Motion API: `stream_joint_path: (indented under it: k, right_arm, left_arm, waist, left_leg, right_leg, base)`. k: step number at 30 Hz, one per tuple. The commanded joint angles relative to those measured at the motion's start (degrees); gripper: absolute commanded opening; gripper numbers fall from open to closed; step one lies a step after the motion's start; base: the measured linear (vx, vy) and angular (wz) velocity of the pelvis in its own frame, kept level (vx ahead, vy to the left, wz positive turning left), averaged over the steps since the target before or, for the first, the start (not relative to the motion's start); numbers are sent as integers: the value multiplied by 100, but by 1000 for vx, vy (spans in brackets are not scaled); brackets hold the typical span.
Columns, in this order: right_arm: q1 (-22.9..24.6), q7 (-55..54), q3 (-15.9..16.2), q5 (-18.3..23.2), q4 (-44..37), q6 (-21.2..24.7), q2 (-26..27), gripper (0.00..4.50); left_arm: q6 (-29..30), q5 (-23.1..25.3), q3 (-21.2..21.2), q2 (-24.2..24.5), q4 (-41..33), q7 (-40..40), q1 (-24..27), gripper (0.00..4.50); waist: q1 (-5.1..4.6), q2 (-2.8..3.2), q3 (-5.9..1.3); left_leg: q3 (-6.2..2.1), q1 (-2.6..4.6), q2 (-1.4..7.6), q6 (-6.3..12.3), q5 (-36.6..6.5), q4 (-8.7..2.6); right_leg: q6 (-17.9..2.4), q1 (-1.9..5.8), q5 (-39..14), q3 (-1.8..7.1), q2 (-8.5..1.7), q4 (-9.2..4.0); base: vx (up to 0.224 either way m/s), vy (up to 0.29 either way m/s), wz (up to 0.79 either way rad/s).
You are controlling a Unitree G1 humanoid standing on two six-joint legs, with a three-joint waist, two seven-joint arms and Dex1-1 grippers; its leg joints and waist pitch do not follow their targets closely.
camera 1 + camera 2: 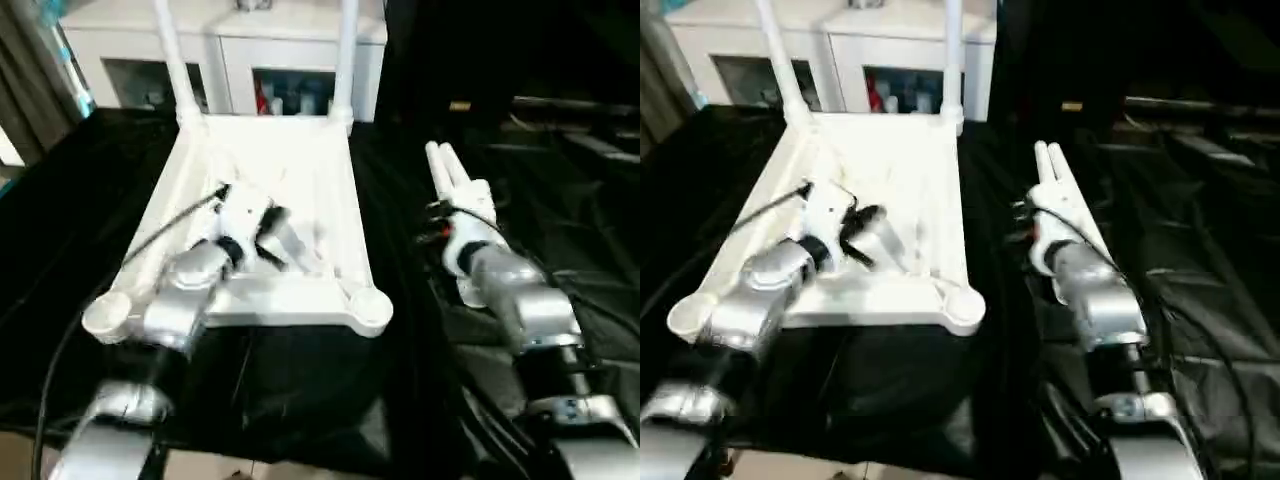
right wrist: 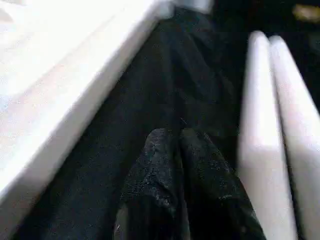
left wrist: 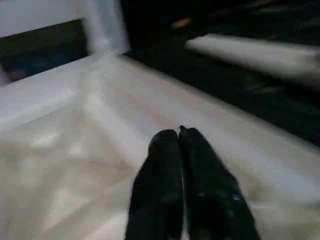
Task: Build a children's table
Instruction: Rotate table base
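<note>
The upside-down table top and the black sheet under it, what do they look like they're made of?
The table top looks like moulded white plastic with a smooth, slightly glossy finish: raised ribs and rounded corner sockets are formed into its underside. The black sheet seems a thin plastic film or coated fabric: it wrinkles and catches shiny highlights.

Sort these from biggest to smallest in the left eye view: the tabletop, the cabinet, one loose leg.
1. Tabletop, biggest in the picture.
2. Cabinet; it stands farther back and is cut off by the picture's edge, so this is unsure.
3. Loose leg, smallest.
</note>
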Motion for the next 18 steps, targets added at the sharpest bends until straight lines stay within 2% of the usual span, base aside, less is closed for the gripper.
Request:
stream_joint_path:
  k: [1,2,3,4,5,8,10,11,13,14,16,17,18]
  right_arm:
    - [-297,-263,-203,-46,4,335,-93,68]
    - [-508,-352,-235,-107,188,655,-184,73]
    - [-530,-360,-237,-114,207,691,-194,90]
    - [-627,-371,-234,-134,309,816,-238,102]
    - [-728,-375,-250,-123,378,976,-278,102]
    - [-916,-389,-298,-82,586,1092,-327,121]
    - [-1197,-445,-375,-14,963,1247,-374,146]
    - [-1265,-463,-389,-8,1057,1291,-387,153]
    - [-1480,-465,-415,5,1353,1495,-424,158]
    - [-1547,-471,-411,-7,1451,1547,-442,177]
    - [-1667,-462,-368,-62,1625,1660,-487,186]
    - [-1718,-467,-359,-89,1709,1687,-501,192]
    - [-1751,-463,-358,-96,1772,1700,-508,210]
  left_arm:
    - [532,-332,-198,175,-816,-373,200,45]
    - [972,-650,-373,451,-1510,-765,450,54]
    - [1019,-681,-390,483,-1583,-810,477,80]
    - [1177,-793,-463,630,-1867,-994,582,84]
    - [1444,-891,-462,761,-2221,-1156,711,84]
    - [1756,-999,-421,881,-2549,-1246,811,107]
    - [2058,-1032,-384,984,-2762,-1246,848,129]
    - [2142,-1038,-393,1025,-2823,-1252,859,132]
    - [2434,-1133,-434,1192,-3102,-1267,942,153]
    - [2498,-1169,-445,1220,-3173,-1261,964,164]
    - [2649,-1211,-446,1254,-3316,-1247,994,169]
    - [2726,-1219,-434,1261,-3383,-1244,1008,171]
    - [2765,-1217,-428,1262,-3417,-1240,1016,192]
  waist:
    - [7,-72,-381]
    - [2,-50,-377]
    - [-30,-41,-365]
    - [-30,-41,-365]
    - [-39,-45,-353]
    - [-32,-39,-361]
    - [-46,-62,-375]
    - [-37,-66,-371]
    - [-35,-51,-381]
    - [-35,-51,-381]
    - [-26,-91,-391]
    - [-24,-80,-394]
    - [-27,-77,-398]
  left_leg:
    - [22,77,108,-58,-1287,-362]
    - [7,63,97,-114,-1309,-364]
    - [9,41,85,-120,-1327,-367]
    - [9,41,85,-120,-1327,-367]
    - [28,63,69,-167,-1430,-348]
    - [31,66,58,-213,-1359,-338]
    - [28,68,55,-235,-1318,-331]
    - [30,43,42,-226,-1263,-330]
    - [32,47,39,-240,-1170,-313]
    - [32,47,39,-240,-1170,-313]
    - [47,33,41,-202,-977,-304]
    - [51,33,34,-201,-950,-298]
    - [49,31,35,-207,-944,-296]
  right_leg:
    - [-1178,280,-1412,244,-309,-398]
    - [-1104,285,-1586,243,-307,-364]
    - [-1019,262,-1689,246,-282,-379]
    - [-1019,262,-1689,246,-282,-379]
    - [-923,235,-1780,254,-264,-395]
    - [-839,226,-1714,255,-254,-387]
    - [-880,230,-1583,246,-243,-360]
    - [-868,245,-1544,244,-241,-362]
    - [-899,245,-1391,248,-237,-331]
    - [-899,245,-1391,248,-237,-331]
    - [-944,262,-1109,252,-232,-310]
    - [-971,263,-1074,250,-229,-300]
    - [-983,269,-1063,248,-228,-291]
  base:
    - [0,0,0]
    - [0,0,0]
    - [0,0,0]
    - [0,0,0]
    - [0,0,0]
    - [0,0,0]
    - [0,0,0]
    - [0,0,0]
    - [0,0,0]
    - [0,0,0]
    - [0,0,0]
    - [0,0,0]
    - [0,0,0]
